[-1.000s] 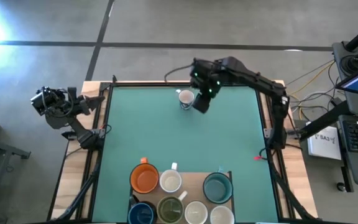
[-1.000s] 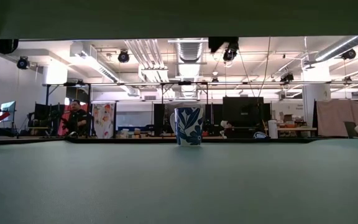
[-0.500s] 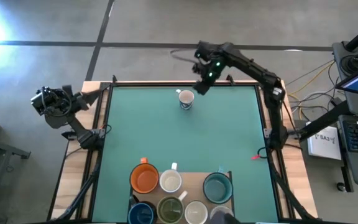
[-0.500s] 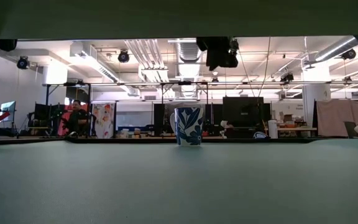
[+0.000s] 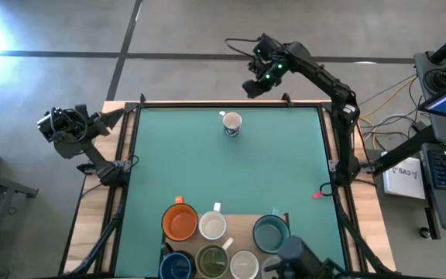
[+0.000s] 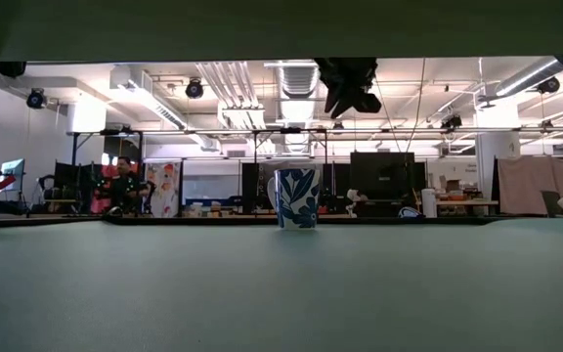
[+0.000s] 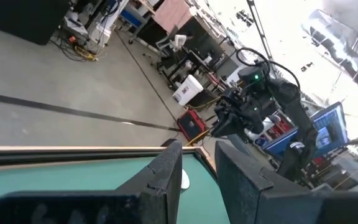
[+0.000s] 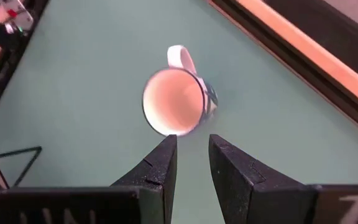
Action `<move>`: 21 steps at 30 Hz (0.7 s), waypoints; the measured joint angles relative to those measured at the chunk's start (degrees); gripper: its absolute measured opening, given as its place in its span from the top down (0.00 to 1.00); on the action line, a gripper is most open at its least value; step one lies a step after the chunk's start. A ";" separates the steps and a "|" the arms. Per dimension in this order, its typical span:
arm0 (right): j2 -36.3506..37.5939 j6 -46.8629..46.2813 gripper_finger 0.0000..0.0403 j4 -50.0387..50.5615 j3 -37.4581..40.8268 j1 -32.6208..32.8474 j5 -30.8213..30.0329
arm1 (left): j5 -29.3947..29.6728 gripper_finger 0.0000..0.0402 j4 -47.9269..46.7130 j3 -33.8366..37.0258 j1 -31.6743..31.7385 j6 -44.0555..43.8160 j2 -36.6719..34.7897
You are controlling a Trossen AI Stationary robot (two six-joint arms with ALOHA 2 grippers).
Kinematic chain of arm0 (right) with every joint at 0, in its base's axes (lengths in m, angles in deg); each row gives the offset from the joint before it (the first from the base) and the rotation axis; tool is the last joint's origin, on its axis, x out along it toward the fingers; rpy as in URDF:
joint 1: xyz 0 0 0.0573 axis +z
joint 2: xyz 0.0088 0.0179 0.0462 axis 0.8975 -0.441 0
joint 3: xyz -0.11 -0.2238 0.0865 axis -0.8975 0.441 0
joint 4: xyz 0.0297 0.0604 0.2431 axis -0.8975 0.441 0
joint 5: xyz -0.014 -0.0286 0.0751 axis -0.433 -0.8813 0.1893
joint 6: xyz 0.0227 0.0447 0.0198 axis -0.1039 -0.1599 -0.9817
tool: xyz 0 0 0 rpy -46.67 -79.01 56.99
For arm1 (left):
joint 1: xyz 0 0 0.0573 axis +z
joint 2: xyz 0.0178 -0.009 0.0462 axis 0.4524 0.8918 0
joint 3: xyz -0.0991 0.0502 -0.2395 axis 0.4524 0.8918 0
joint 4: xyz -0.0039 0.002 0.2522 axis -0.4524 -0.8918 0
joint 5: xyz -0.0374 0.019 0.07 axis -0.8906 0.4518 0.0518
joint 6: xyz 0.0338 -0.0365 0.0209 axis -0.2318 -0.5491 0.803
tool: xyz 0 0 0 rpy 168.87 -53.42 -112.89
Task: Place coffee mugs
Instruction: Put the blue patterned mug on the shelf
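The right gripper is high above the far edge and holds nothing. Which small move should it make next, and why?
Probably draw the right gripper farther back, away from the table. The patterned mug stands alone and upright on the mat, apparently placed; the gripper holds nothing. The left gripper waits off the table.

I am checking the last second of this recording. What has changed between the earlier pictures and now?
The right gripper, beside the blue-patterned white mug a second ago, has pulled back past the table's far edge, holding nothing. The mug stands alone as before. A dark shape has come in at the near edge by the tray. The left gripper and the tray's mugs have not moved.
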 joint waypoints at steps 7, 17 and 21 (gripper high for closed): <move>0.26 9.42 0.80 3.09 0.01 -4.97 -2.81 | -1.66 0.80 -0.01 -2.01 -0.02 3.96 0.00; -1.45 30.74 0.80 2.97 0.07 -10.24 -3.87 | -4.90 0.80 2.30 -2.18 -0.09 4.96 0.06; -1.53 29.46 0.80 2.89 0.07 -12.41 -3.82 | -5.57 0.80 6.97 -0.60 -0.09 7.13 1.02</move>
